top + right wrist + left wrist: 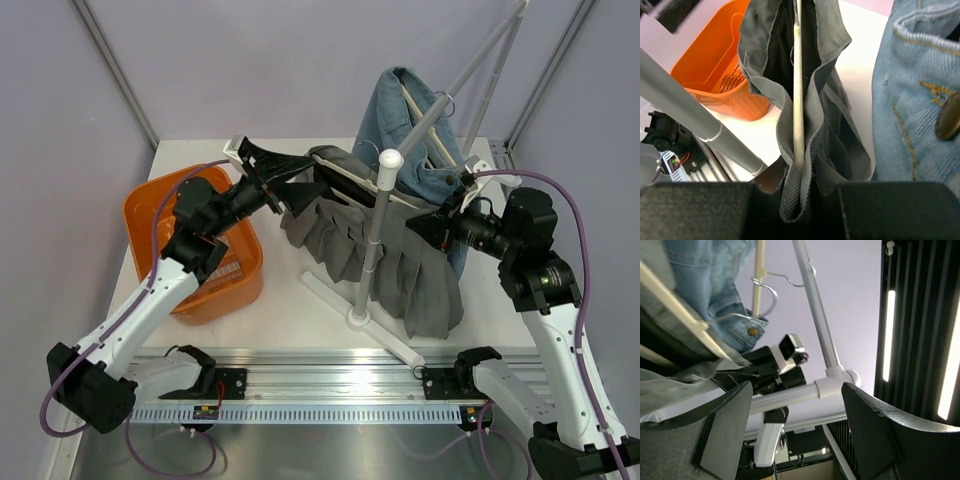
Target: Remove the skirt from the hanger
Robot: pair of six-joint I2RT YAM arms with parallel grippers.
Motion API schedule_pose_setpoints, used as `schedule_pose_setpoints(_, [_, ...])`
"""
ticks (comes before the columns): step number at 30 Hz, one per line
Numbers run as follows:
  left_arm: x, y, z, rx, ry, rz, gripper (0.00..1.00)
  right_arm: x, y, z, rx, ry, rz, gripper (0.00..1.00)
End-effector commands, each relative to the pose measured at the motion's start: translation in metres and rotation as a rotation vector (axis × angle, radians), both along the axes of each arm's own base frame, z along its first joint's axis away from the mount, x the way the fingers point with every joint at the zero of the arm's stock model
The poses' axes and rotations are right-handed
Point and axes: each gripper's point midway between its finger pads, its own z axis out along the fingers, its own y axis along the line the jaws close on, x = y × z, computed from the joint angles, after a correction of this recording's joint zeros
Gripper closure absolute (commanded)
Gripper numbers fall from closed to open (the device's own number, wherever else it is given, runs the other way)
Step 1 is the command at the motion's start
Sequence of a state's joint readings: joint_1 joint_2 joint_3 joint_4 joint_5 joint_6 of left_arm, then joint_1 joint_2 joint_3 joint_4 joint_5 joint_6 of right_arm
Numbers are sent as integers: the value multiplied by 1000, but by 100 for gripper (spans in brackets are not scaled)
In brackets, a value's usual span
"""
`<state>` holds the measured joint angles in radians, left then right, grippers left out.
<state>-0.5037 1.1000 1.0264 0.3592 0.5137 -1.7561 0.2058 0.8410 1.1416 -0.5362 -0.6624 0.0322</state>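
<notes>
A grey pleated skirt (390, 255) is on a pale hanger (352, 178), off the rack's rail. My right gripper (438, 225) is shut on the right end of the skirt's waistband. In the right wrist view its fingers (800, 197) pinch the folded waistband (830, 100) with the hanger bar (798, 90) running down into the fold. My left gripper (293, 190) is at the skirt's left end with its jaws wide open. In the left wrist view (796, 390) nothing lies between the jaws, and the grey fabric (665, 385) is beside the left finger.
A denim garment (410, 110) hangs on another hanger behind the skirt, close to my right gripper (920, 100). The grey rack pole (378, 230) and its base (358, 318) stand in front of the skirt. An orange basket (160, 215) sits at the left.
</notes>
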Motion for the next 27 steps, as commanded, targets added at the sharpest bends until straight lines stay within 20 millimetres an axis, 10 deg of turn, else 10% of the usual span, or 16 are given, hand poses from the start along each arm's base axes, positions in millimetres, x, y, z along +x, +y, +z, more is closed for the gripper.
schedule_pose_setpoints(1, [13,-5,5,-3,20,60,26,5,3,49,36,-203,4,100])
schedule_pose_setpoints(27, [38,-43,-46,212,167,287,41,-13,13,49,6,-272,92,100])
